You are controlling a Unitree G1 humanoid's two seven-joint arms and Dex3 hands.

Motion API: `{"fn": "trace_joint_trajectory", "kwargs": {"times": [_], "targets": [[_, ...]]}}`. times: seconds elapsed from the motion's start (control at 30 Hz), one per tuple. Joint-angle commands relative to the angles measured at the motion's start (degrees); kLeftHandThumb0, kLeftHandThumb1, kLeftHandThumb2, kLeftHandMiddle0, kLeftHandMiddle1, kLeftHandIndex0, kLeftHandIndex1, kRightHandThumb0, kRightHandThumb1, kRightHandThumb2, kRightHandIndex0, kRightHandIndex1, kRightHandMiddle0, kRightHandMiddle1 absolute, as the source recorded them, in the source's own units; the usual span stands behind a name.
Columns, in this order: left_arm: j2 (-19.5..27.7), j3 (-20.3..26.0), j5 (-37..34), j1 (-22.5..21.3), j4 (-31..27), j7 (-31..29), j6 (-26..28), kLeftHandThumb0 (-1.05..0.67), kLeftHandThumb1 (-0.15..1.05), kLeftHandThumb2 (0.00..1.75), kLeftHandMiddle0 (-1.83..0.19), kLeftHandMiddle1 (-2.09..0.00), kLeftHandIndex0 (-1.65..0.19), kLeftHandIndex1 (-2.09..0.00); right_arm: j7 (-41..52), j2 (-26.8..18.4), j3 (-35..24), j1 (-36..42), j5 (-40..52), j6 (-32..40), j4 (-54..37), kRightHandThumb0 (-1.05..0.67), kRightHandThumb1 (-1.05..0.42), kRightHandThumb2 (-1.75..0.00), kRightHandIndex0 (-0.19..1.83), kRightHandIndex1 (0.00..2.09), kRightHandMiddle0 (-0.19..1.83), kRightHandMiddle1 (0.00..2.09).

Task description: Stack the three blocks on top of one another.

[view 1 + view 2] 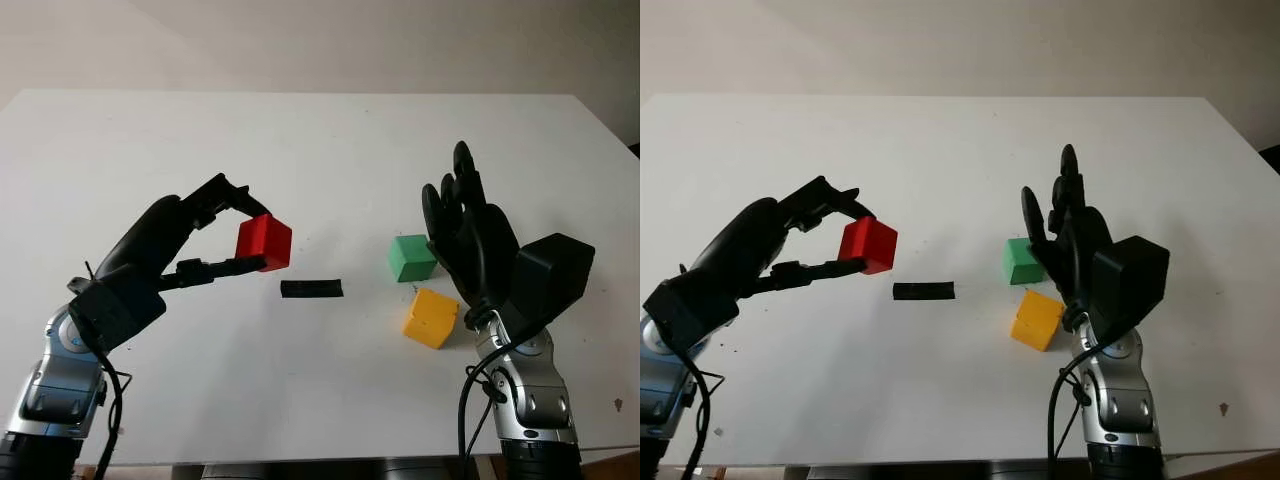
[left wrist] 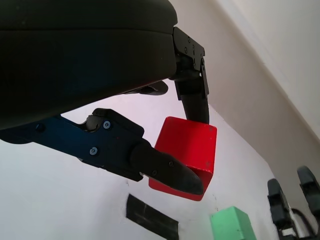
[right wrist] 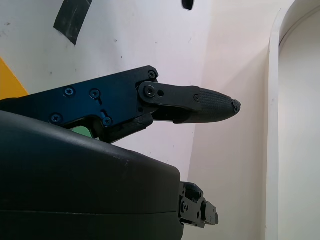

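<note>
Currently the left hand pinches the red block by its corners, lifted left of centre; such a thin grip could let it twist or drop. The open right hand stands just beside the green block and yellow block at centre right and might nudge them.

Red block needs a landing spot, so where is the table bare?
Bare: the table beyond the black tape strip, and near the front edge. Crowded: right side, where the green block, yellow block and open right hand cluster.
</note>
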Motion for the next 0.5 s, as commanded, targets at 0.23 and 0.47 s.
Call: {"fn": "trace_joint_trajectory", "kwargs": {"times": [0.23,0.47], "targets": [[-5.6,-5.5,4.9,-0.8,5.1,3.8,-1.0,-0.47,1.05,0.06,-0.28,-0.05,-0.26,-1.47,0.2,-0.7,-0.1,0.4,-0.2,0.5,-1.0,-0.64,-1.05,-0.49,-0.19,0.02,-0.16,0.05],[-7.8,-9.2,8.5,-2.1,10.1,5.7,-3.6,-0.49,1.05,0.08,-0.24,-0.03,-0.20,-1.56,0.3,-0.6,-0.2,0.6,0.0,0.3,-1.3,-0.64,-1.05,-0.48,-0.19,0.03,-0.15,0.06]]}}
